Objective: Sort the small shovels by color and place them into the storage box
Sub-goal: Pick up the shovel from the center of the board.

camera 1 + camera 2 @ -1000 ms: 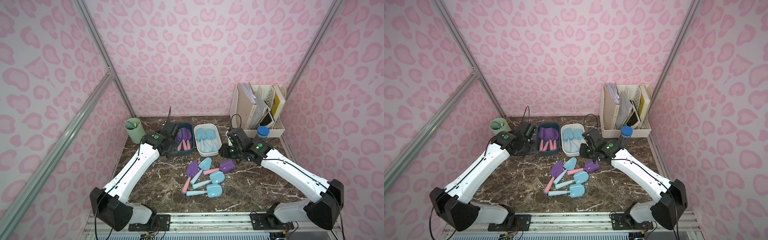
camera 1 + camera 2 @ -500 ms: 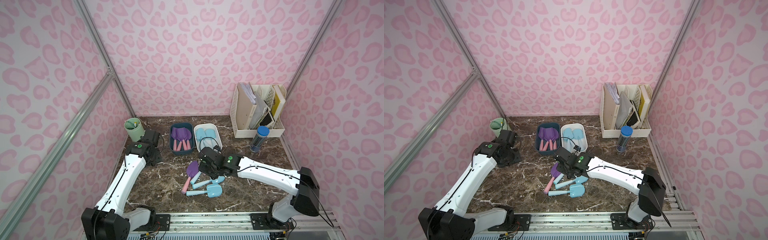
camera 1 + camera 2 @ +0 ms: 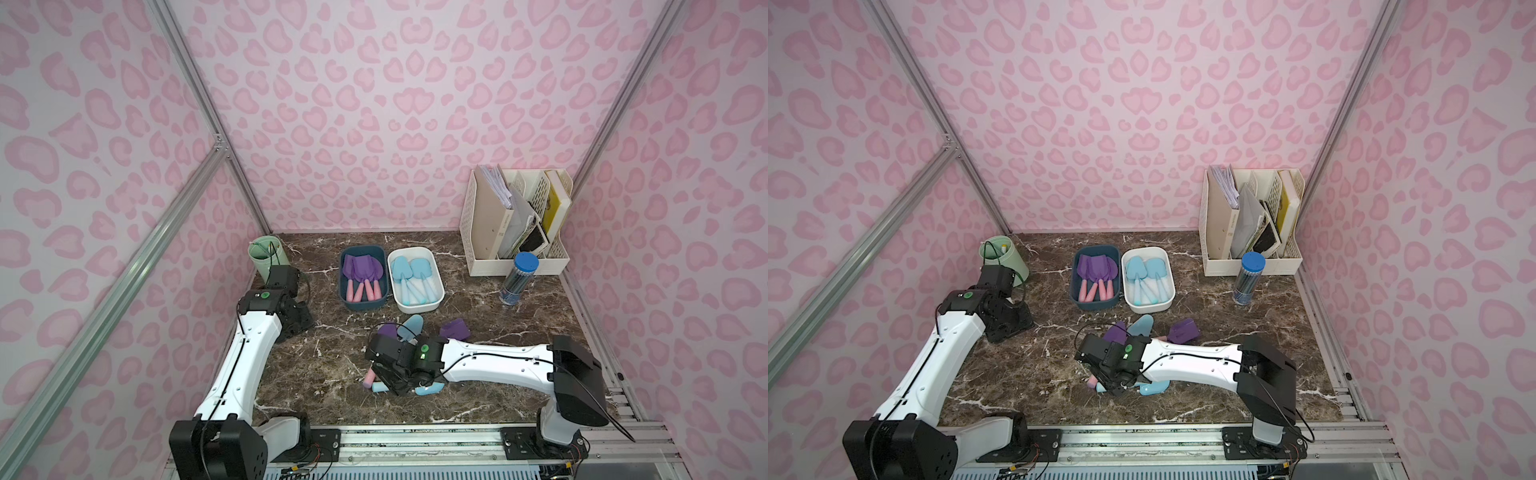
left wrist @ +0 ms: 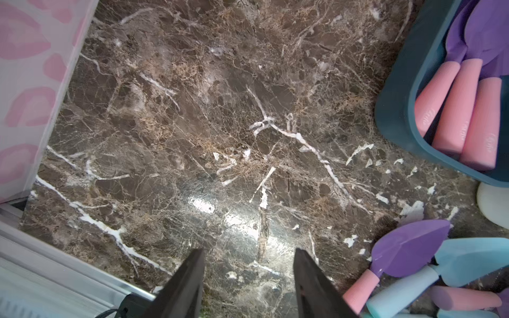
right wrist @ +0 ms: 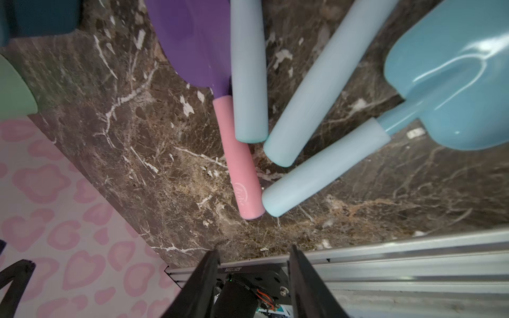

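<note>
Right gripper (image 5: pixel 252 249), spread and empty, hangs over the loose plastic toy shovels (image 3: pixel 411 325) on the brown marble table (image 5: pixel 137 143). The purple shovel's pink handle (image 5: pixel 242 165) touches a light blue handle (image 5: pixel 249 82); a pinch there may drag both. Left gripper (image 4: pixel 249 250) gapes empty near the dark blue box (image 4: pixel 399 118).

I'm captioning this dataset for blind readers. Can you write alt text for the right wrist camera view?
Close-up from the right gripper, its dark jaws apart and holding nothing, above a brown marble table. Beyond the tips lie a purple shovel with a pink handle and three light blue shovel handles, one showing its blue blade.
</note>
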Robot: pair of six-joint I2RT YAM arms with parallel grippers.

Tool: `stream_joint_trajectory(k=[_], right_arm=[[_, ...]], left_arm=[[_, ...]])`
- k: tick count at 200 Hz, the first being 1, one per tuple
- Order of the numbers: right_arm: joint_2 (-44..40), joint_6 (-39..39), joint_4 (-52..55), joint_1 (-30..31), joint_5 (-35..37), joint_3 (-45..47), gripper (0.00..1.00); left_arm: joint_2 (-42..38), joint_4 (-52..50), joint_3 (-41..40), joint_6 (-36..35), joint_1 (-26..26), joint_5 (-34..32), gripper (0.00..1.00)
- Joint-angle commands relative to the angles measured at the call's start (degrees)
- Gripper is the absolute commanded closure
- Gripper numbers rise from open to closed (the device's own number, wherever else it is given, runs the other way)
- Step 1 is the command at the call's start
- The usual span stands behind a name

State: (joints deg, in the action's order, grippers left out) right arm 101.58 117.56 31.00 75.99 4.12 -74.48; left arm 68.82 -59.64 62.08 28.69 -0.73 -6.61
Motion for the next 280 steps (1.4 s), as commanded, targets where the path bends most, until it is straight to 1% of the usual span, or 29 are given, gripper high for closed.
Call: stream_joint_trajectory(k=[1, 21, 47, 66, 144, 280], right_arm=[[2.34, 9.33, -3.15, 0.39, -3.43, 0.06, 0.53], [4.34, 10.53, -4.11, 0.36, -4.29, -0.26, 0.53], [4.92, 12.05, -5.22, 0.53, -3.82, -0.13, 0.53], [4.94, 12.81, -5.54, 0.54, -3.73, 0.40, 0.52], [4.15, 15.54, -6.83, 0.41, -4.20, 3.83, 0.50], [4.87, 16.76, -7.88, -0.89, -4.52, 6.10, 0.48]], left_arm=[[-0.26, 0.97, -0.41, -1.27, -0.68, 2.33, 0.43], [-0.17, 1.01, -0.74, -1.42, -0.80, 3.18, 0.43], [0.05, 0.70, -0.39, -1.62, -0.85, 3.50, 0.43], [0.74, -0.36, 0.46, -0.59, -0.86, 3.79, 0.43], [1.85, -0.35, 0.82, -0.74, -1.00, 4.67, 0.44], [2.03, -0.34, 1.11, -0.92, -1.13, 4.85, 0.44]])
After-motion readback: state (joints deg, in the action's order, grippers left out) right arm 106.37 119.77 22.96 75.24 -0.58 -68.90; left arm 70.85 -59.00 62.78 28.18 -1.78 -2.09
